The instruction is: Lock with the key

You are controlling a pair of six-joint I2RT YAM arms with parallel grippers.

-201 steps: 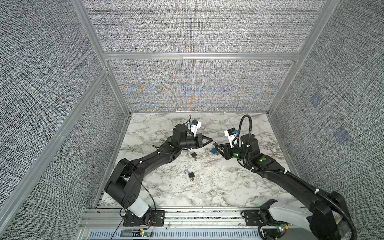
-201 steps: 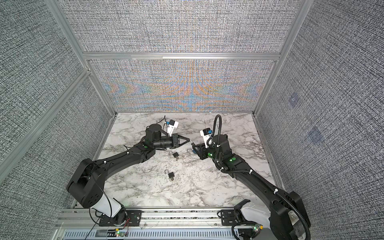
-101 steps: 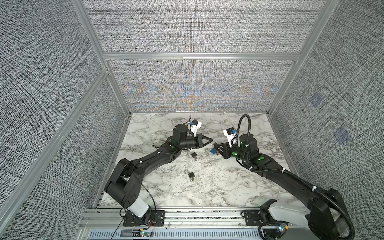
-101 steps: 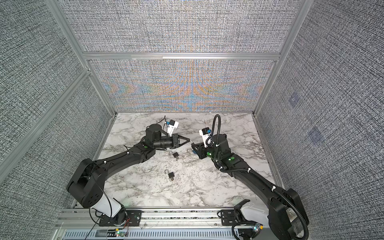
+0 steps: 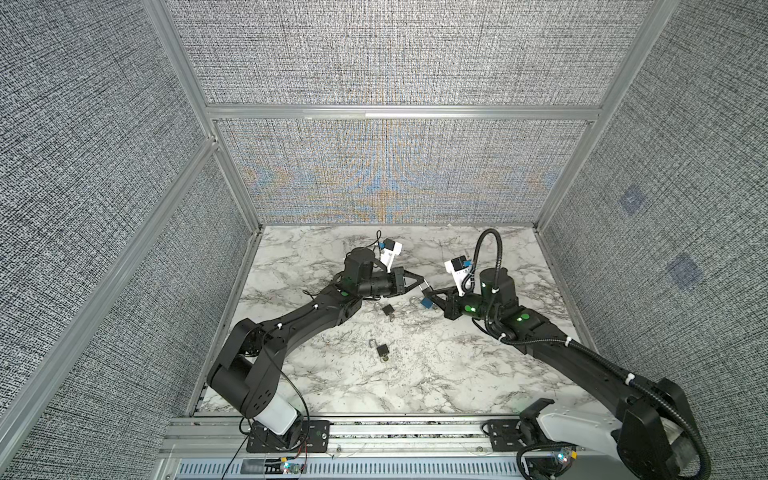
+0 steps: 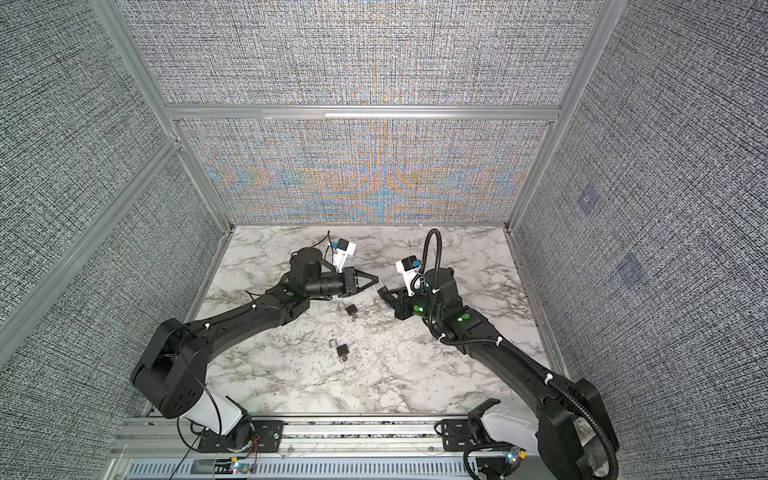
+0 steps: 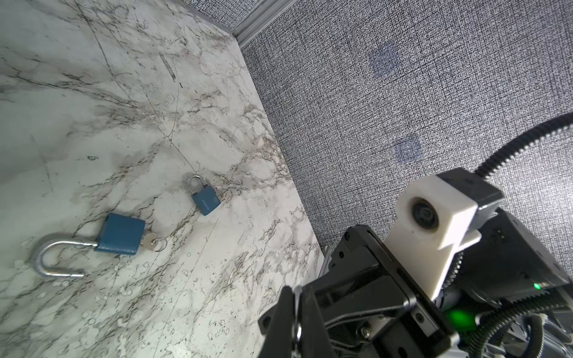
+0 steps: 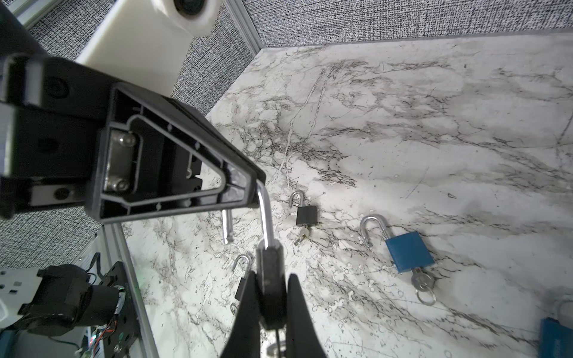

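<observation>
A black padlock [image 8: 269, 269] hangs in the air between the two grippers. My right gripper [image 8: 271, 276] is shut on its body. The silver shackle [image 8: 265, 214] stands open, and my left gripper [image 8: 252, 186] is shut on its top bend. In the left wrist view the left gripper [image 7: 296, 322] pinches a sliver of silver metal. A ring [image 8: 276, 345] shows just under the padlock body, and the key itself is hidden between the fingers. In both top views the left gripper [image 5: 422, 281] [image 6: 377, 279] and right gripper [image 5: 430, 296] [image 6: 380, 291] meet tip to tip over the table's middle.
Two black padlocks [image 5: 388, 311] [image 5: 382, 350] with keys lie on the marble table [image 5: 415, 374], in front of the grippers. Blue padlocks [image 7: 121, 238] [image 7: 204, 198] with keys lie under and beyond the right arm. Fabric walls enclose three sides.
My right gripper has come a little leftward and closed its fingers on the padlock body. The left gripper has held still, shut on the shackle.
</observation>
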